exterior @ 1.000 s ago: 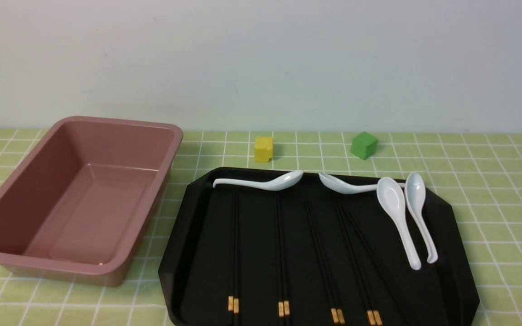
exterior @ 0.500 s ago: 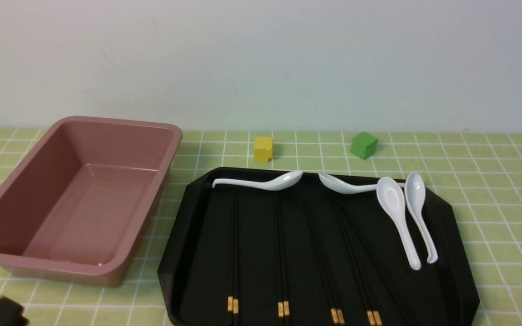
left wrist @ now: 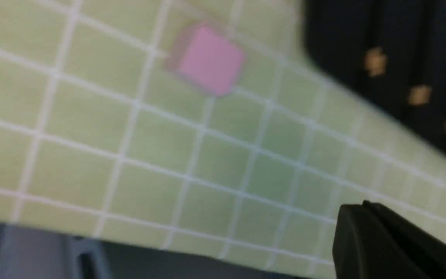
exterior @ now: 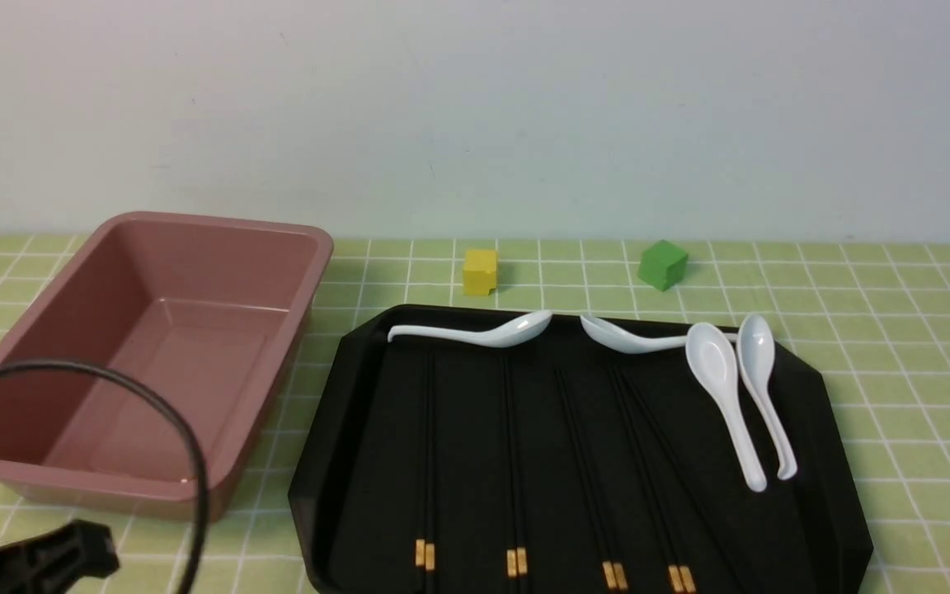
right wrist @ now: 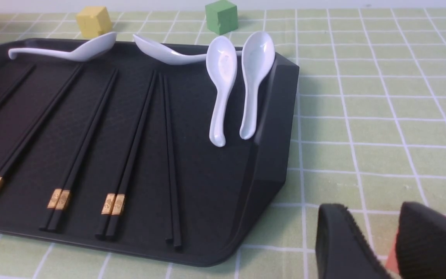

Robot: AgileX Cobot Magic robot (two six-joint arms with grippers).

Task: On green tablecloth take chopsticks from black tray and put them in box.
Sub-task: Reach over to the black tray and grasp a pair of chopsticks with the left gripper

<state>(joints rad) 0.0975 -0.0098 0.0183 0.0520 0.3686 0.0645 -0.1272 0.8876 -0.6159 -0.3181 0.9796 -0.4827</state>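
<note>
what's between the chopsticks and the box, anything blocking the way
Nothing visible blocks it. The chopsticks lie in the black tray; the box sits beside it to the left, only green tablecloth between. The white spoons lie at the tray's far and right sides, off that path.

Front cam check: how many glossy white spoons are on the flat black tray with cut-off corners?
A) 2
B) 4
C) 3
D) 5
B: four glossy white spoons sit on the flat black tray. That one and a second lie along its far rim, and two more lie side by side near its right side.
</note>
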